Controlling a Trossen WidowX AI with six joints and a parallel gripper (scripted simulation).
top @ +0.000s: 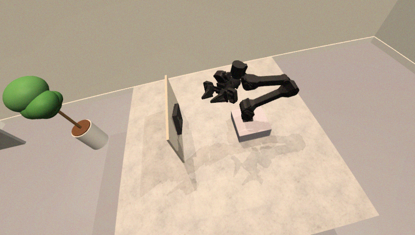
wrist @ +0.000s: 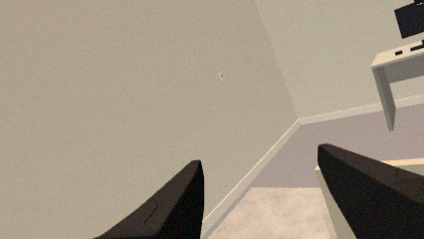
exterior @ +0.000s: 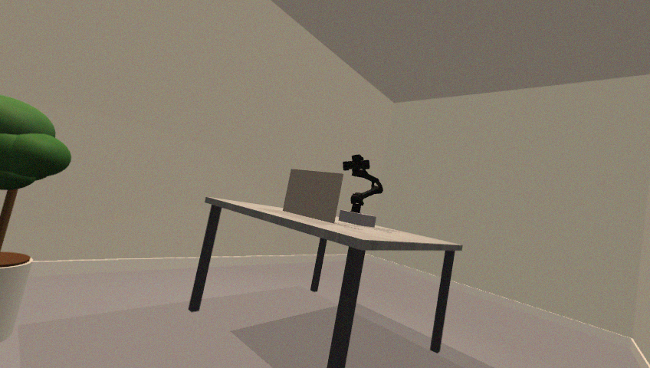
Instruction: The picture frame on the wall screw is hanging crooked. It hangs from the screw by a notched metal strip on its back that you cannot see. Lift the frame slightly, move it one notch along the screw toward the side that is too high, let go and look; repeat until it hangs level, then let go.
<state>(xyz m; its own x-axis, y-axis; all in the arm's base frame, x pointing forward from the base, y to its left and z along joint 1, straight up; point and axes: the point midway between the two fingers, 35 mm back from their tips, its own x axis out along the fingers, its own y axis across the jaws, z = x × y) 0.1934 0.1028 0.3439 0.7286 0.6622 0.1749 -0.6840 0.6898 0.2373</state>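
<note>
The dark picture frame [top: 176,118] hangs on the upright panel [top: 172,99] [exterior: 313,195], its level unclear from here. The gripper [top: 207,99] [exterior: 356,165] [wrist: 259,161], partly open and empty, is well apart from it, so lifting, shifting and checking probably remain.

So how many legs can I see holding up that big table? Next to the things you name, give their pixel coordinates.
4: two thick ones at the near side in the exterior view, the left [exterior: 205,260] and the middle [exterior: 347,305]; one at right [exterior: 441,300]; one farther back [exterior: 319,264]. None seem hidden.
</note>
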